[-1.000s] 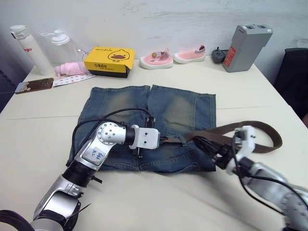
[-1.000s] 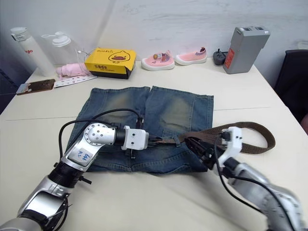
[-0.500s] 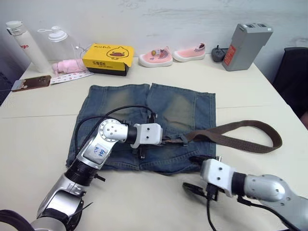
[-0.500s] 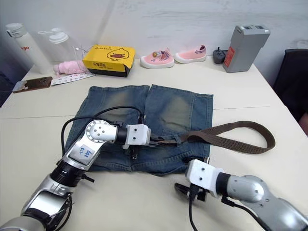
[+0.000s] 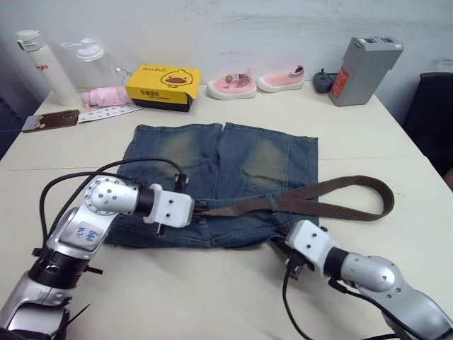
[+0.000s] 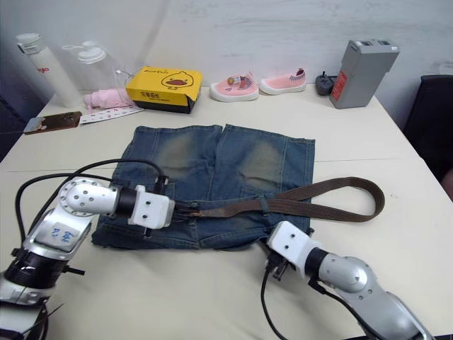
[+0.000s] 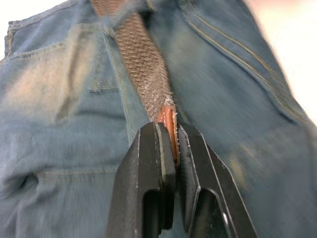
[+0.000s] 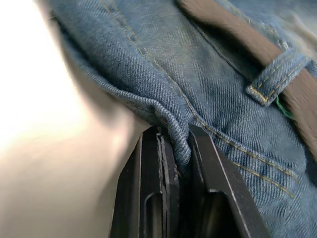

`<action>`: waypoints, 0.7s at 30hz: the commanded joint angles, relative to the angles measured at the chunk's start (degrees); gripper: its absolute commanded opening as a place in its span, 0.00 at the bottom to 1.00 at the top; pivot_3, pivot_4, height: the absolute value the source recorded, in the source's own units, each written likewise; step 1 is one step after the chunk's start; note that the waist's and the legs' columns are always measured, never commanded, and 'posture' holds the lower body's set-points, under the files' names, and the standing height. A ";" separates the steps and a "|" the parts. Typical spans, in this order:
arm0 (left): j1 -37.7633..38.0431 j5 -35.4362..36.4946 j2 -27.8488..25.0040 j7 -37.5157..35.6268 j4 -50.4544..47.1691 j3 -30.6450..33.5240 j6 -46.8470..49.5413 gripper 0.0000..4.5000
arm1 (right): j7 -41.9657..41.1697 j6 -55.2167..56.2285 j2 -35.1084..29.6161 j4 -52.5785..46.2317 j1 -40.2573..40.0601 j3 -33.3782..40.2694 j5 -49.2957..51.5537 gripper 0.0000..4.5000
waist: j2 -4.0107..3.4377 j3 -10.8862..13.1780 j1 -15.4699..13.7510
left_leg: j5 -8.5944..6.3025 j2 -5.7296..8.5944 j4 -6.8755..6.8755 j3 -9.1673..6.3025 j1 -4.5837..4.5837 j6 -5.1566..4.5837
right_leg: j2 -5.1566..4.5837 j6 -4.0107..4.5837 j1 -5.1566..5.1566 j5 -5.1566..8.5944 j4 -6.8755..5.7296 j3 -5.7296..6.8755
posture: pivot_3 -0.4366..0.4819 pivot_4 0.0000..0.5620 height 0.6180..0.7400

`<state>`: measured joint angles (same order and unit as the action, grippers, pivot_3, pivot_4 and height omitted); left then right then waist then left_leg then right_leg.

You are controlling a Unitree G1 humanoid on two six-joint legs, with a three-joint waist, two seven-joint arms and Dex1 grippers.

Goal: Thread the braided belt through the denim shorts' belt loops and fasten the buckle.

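On the cream table (image 5: 233,297), left fingers (image 7: 148,163) pinch the braided belt (image 5: 333,205); right fingers (image 8: 148,168) pinch the denim shorts (image 5: 212,156).

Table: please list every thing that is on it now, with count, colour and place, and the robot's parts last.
denim shorts: 1, faded blue, middle of the table.
braided belt: 1, dark brown, across the waistband, through a belt loop, looping off to the right.
bottles: 2, white and clear, far left.
pink cloth: 1, beside the bottles.
yellow box: 1, duck picture, far side.
small shoes: 2, pink, far side.
grey box: 1, far right.
dark small object: 1, left of the grey box.
phone: 1, far left edge.
left tool: shut on the belt's tip.
right tool: shut on the shorts' waistband edge.
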<state>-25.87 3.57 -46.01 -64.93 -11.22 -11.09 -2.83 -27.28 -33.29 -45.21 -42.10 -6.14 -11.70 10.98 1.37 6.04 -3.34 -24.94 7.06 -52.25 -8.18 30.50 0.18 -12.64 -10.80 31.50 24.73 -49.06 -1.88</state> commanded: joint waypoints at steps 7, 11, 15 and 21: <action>4.03 -0.52 1.01 5.83 -1.44 3.67 -7.33 0.00 | -3.69 1.64 -6.91 11.42 -3.90 14.98 -2.67 0.00 | -0.03 -0.01 -2.90 | -0.22 0.31 -0.88 -0.13 0.46 -0.34 | -0.02 0.59 0.10 0.29 -0.52 -0.03 | 0.48 0.27 0.05; 5.44 -0.54 3.71 8.84 -3.24 3.09 -6.60 0.00 | -5.93 1.73 -6.56 9.81 -4.00 16.39 -0.79 0.00 | -0.06 -0.04 -2.94 | -0.19 0.31 -0.92 -0.21 0.58 -0.31 | -0.02 0.51 0.16 0.24 -0.54 0.00 | 0.48 0.27 0.05; 8.30 -1.35 4.77 11.38 -4.53 4.19 -8.52 0.00 | -10.43 -1.40 -7.33 7.05 -4.97 22.73 4.62 0.32 | -0.09 -0.03 -2.94 | -0.16 0.29 -0.91 -0.24 0.63 -0.25 | -0.02 0.50 0.20 0.23 -0.55 0.01 | 0.48 0.27 0.05; 11.91 -3.21 4.47 14.75 -4.63 6.10 -13.96 0.00 | -12.28 -18.19 -5.13 3.07 3.43 34.59 24.91 0.99 | -0.35 0.13 -2.24 | -0.18 0.21 -0.90 -0.23 0.61 -0.28 | -0.02 0.59 0.24 0.28 -0.56 0.03 | 0.48 0.27 0.05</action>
<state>-14.37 1.31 -41.21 -51.67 -14.41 -6.69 -13.96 -39.44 -46.14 -50.62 -35.60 -5.54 17.82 27.90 1.02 6.17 -5.58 -25.12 7.23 -53.15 -8.35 31.11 -0.10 -12.67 -10.23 31.76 25.00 -49.61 -1.86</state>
